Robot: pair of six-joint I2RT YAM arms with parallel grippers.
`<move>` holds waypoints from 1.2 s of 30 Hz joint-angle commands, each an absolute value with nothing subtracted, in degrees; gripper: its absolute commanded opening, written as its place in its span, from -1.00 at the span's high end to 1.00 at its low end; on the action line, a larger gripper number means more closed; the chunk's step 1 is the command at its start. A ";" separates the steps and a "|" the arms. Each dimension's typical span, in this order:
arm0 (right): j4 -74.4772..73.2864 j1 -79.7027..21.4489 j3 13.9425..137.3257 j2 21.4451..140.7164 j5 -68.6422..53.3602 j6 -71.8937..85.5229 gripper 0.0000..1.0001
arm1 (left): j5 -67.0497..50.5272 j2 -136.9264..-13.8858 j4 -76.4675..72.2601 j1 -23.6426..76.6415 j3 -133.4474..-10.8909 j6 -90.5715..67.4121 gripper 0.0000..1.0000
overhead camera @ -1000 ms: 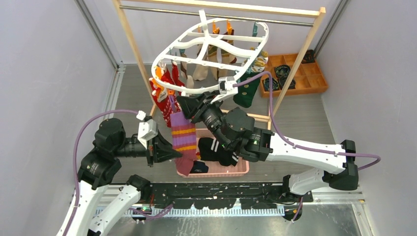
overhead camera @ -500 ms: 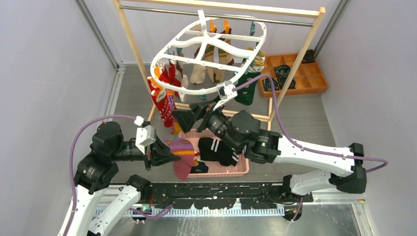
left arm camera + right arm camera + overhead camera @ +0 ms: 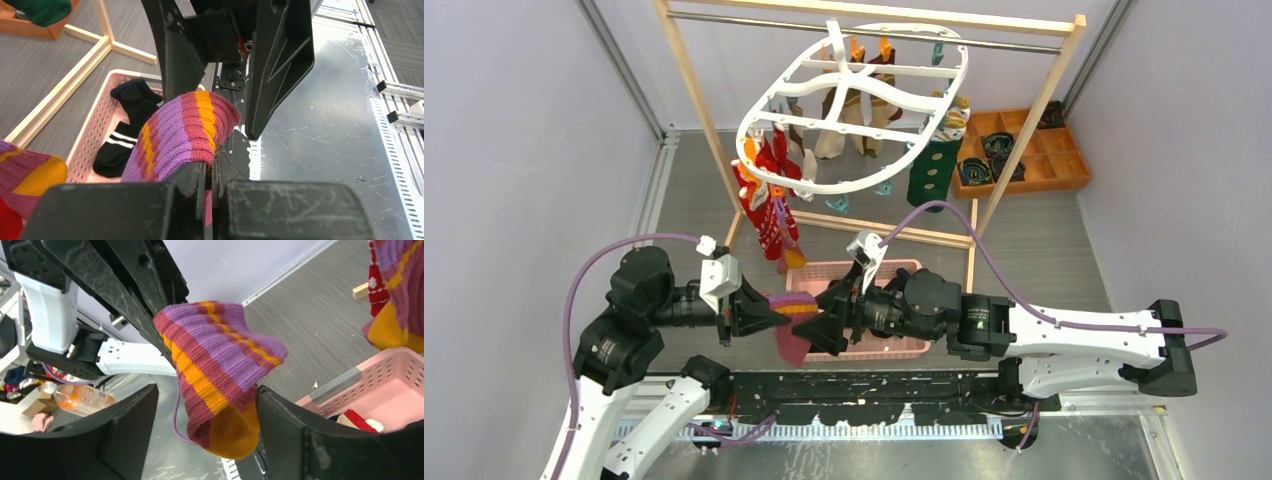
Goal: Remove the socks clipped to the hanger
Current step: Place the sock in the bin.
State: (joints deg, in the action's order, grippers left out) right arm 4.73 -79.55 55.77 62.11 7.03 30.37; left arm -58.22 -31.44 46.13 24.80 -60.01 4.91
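Note:
The white oval hanger [image 3: 856,88] hangs from the wooden rack's rail. Red socks [image 3: 759,200], beige socks [image 3: 832,135] and a dark green sock [image 3: 931,172] are clipped to it. My left gripper [image 3: 762,313] is shut on a purple, maroon and orange striped sock [image 3: 792,328], which is off the hanger and droops from the jaws [image 3: 185,127]. My right gripper [image 3: 816,333] is open, its fingers either side of this sock's orange toe [image 3: 235,435]. A matching striped sock [image 3: 400,295] hangs at the upper right of the right wrist view.
A pink perforated basket [image 3: 902,345] sits under the right arm; it holds a black sock with white stripes [image 3: 120,142]. The light wooden rack [image 3: 694,90] stands behind it. An orange compartment tray [image 3: 1064,165] lies at the back right.
The striped sock came off its clip and dropped, still in my left gripper. My right gripper came down from the hanger's clips to the sock's toe. The hanger swung back.

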 commanded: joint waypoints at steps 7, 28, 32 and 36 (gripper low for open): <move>3.20 -80.02 55.13 61.01 8.78 32.78 0.97 | -53.86 -32.48 44.24 24.96 -62.65 3.84 0.37; -19.24 -59.20 45.07 73.73 25.44 44.84 0.76 | -40.17 -29.54 57.57 24.96 -64.23 16.54 -1.00; -25.70 -60.41 47.95 71.49 31.19 44.56 0.14 | -38.70 -29.64 57.58 24.96 -63.68 18.32 -0.99; -26.52 -60.86 49.73 64.38 29.16 43.91 -0.05 | -38.01 -29.56 57.12 24.96 -63.31 18.82 -0.99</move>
State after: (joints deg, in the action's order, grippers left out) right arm -24.05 -60.31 45.21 72.05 25.69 43.88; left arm -39.55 -30.02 57.58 24.80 -62.72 16.86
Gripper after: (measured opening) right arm 0.505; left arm 0.996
